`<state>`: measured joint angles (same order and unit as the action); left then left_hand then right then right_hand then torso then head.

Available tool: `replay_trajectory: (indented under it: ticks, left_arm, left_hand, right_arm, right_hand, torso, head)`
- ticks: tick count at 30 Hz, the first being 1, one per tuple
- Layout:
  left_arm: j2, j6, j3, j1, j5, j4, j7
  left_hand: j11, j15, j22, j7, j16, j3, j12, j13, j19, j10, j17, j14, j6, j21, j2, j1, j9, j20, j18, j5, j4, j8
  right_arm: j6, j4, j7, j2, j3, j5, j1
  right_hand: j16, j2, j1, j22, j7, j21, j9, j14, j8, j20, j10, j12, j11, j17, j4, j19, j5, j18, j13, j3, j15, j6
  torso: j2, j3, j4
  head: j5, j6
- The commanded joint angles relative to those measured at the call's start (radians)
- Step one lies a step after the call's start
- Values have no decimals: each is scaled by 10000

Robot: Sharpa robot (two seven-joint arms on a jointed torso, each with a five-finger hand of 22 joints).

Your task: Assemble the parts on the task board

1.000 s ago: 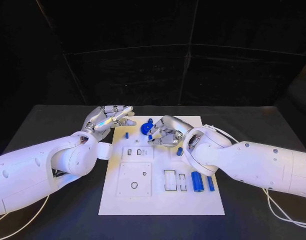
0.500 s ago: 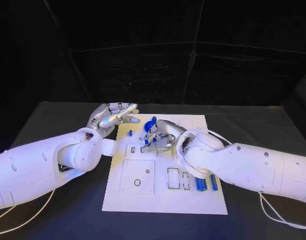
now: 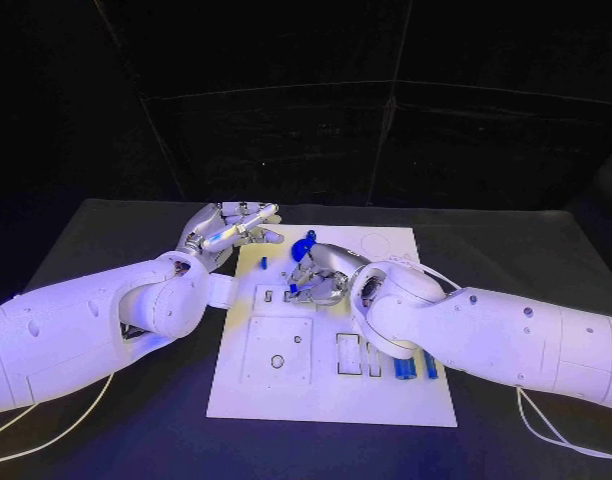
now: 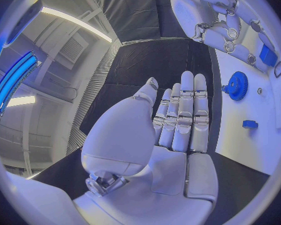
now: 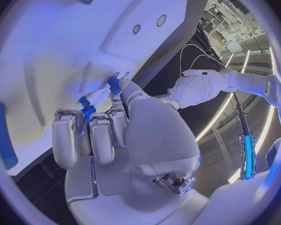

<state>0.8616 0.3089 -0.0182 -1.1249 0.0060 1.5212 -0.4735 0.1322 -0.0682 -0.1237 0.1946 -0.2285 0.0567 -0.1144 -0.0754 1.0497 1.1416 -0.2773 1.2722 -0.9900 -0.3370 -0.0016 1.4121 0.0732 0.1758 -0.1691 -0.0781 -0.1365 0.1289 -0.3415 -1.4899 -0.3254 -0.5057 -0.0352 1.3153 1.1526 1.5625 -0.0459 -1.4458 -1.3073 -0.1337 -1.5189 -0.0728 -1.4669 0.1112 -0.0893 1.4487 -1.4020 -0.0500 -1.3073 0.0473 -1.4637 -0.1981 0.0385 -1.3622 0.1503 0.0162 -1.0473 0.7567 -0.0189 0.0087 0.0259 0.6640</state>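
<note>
Left hand (image 3: 227,229) held flat, fingers extended, nothing gripped. Right hand (image 3: 321,272) curled, a small blue part (image 5: 115,85) pinched.

I see the task board (image 3: 249,400) lying mid-bench (image 3: 90,250). My left hand (image 3: 224,232) sits off its far left corner, my right hand (image 3: 321,272) over its far half, beside the gear (image 3: 303,246). Two parts (image 3: 416,368) lie near its right edge.

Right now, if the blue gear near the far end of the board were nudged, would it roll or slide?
The blue gear looks flat and toothed, lying face-down on the task board, so it would probably slide, not roll. It seems stiff, moulded and light for its size. The teeth should give fingers some purchase, though the thin profile may make lifting it awkward.
</note>
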Motion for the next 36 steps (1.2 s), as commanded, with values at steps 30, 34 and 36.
replay_trajectory:
  ticks: [30, 34, 36]
  left_arm:
    - [-18, -73, -9, -19, -13, 11, -26]
    - [-18, -73, -9, -19, -13, 9, -25]
    - [-16, -72, -9, -19, -13, 10, -24]
  left_hand:
    - [-6, -7, 17, 40, 35, 18, 69, -9, 12, 68, -37, -71, -50, 37, 27, 84, -10, 39, -140, -11, 53, -78]
    - [-6, -7, 17, 40, 35, 18, 69, -9, 12, 68, -37, -71, -50, 37, 27, 84, -10, 39, -140, -11, 53, -78]
    - [-2, -9, 19, 44, 41, 21, 80, -7, 13, 63, -51, -74, -44, 39, 30, 90, -12, 39, -139, -10, 59, -84]
  right_arm:
    - [630, -162, -674, -89, -5, 1072, -105]
    - [631, -194, -703, -103, -5, 1062, -111]
    - [626, -206, -723, -112, -5, 1070, -113]
  right_hand:
    - [31, 53, 67, -1258, -5, 34, -3, -1011, 11, 67, -61, -29, 13, -2517, 3, -444, -33, -90, -372, 80, 76, -43]
    - [32, 71, 81, -1261, -7, 34, -2, -1012, 8, 66, -60, -30, 11, -2521, 0, -445, -28, -90, -375, 83, 74, -40]
    - [30, 84, 92, -1257, -10, 35, 0, -1011, 3, 65, -61, -28, 9, -2516, -1, -444, -26, -89, -374, 85, 73, -34]
  torso:
    - [0, 6, -18]
    - [3, 8, -18]
    - [4, 9, -22]
  head:
    - [-44, 70]
    - [-40, 80]
    - [-34, 86]
